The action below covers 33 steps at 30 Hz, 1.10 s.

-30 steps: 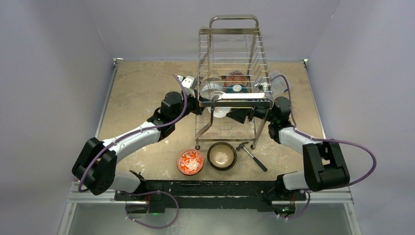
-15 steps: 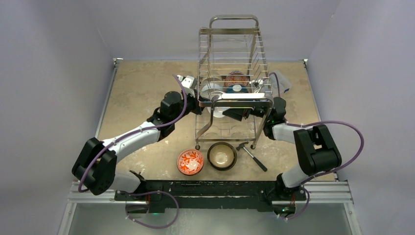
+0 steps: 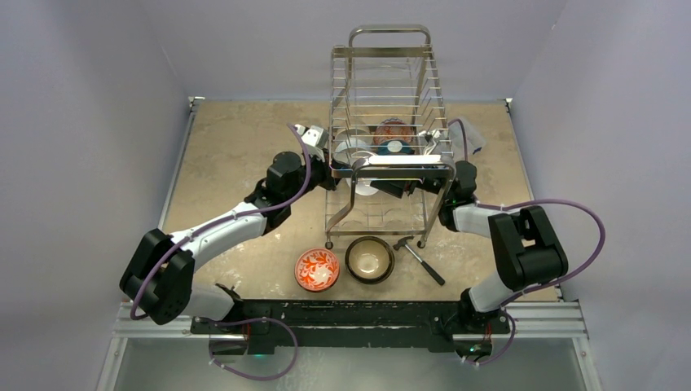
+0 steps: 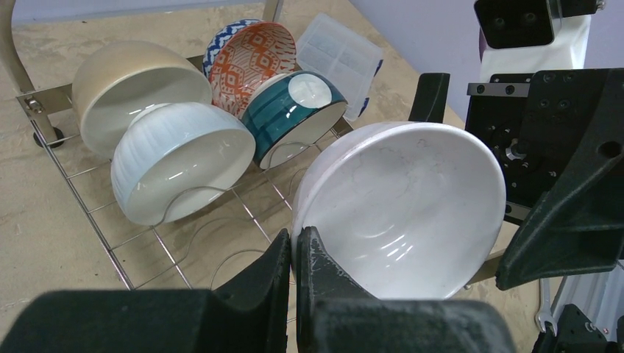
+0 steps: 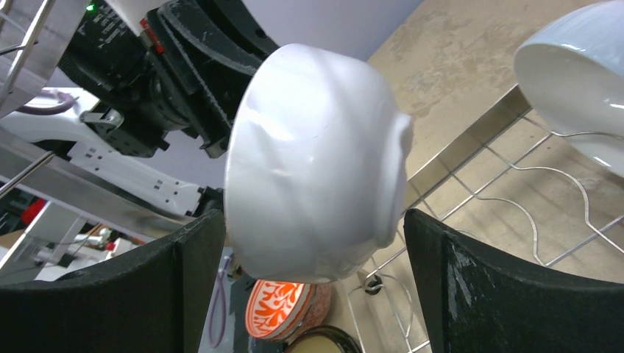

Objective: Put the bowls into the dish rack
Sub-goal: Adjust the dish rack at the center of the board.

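My left gripper [image 4: 294, 239] is shut on the rim of a white bowl [image 4: 405, 206], holding it tilted over the lower shelf of the chrome dish rack [image 3: 389, 98]. From the other side my right gripper [image 5: 313, 220] stands open, one finger on each side of the same white bowl [image 5: 316, 162]; I cannot tell if they touch it. Several bowls lean on the shelf: cream [image 4: 125, 88], pale ribbed [image 4: 176, 158], orange patterned [image 4: 250, 55] and teal [image 4: 294, 110]. On the table in front of the rack sit a red-and-white bowl [image 3: 317, 269] and a dark brown bowl [image 3: 370, 259].
A clear plastic compartment box [image 4: 338, 55] lies behind the rack at the right. A small hammer-like tool [image 3: 420, 257] lies beside the dark brown bowl near the rack's front right leg. The rack's wire walls and legs hem in both grippers.
The right arm has folded in, bringing its gripper closer around the white bowl, and its fingers have narrowed slightly. The left gripper and the bowl have held still.
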### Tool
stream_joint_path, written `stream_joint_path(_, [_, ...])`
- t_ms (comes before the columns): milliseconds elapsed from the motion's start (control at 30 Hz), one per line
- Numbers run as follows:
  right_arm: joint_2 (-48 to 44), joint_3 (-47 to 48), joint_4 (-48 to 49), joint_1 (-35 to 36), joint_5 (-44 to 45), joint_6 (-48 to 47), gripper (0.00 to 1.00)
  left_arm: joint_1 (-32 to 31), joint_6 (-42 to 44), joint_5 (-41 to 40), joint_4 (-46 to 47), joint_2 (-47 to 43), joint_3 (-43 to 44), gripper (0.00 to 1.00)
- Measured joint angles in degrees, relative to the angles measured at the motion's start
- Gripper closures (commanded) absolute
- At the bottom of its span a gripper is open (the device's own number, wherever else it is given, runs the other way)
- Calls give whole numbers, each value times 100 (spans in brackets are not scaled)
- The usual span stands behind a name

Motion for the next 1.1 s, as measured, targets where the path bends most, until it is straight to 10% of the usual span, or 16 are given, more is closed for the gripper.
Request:
stream_joint_path(267, [-212, 55, -695, 0, 420, -457, 22, 2, -48, 74, 35, 20, -2, 100])
stream_joint_path(467, [-223, 127, -861, 0, 501, -603, 61, 4, -87, 107, 142, 81, -2, 100])
stream_joint_path(567, [-223, 127, -909, 0, 503, -638, 97, 11, -92, 107, 151, 92, -2, 100])
stream_joint_path(667, [-238, 127, -964, 0, 501, -693, 100, 13, -98, 103, 146, 96, 0, 98])
stream_joint_path(967, [-597, 142, -2006, 11, 575, -1397, 100, 7, -133, 2, 33, 96, 52, 31])
stream_joint_path(1100, [-879, 181, -2761, 33, 817, -1882, 100, -4, -125, -181, -146, 96, 140, 16])
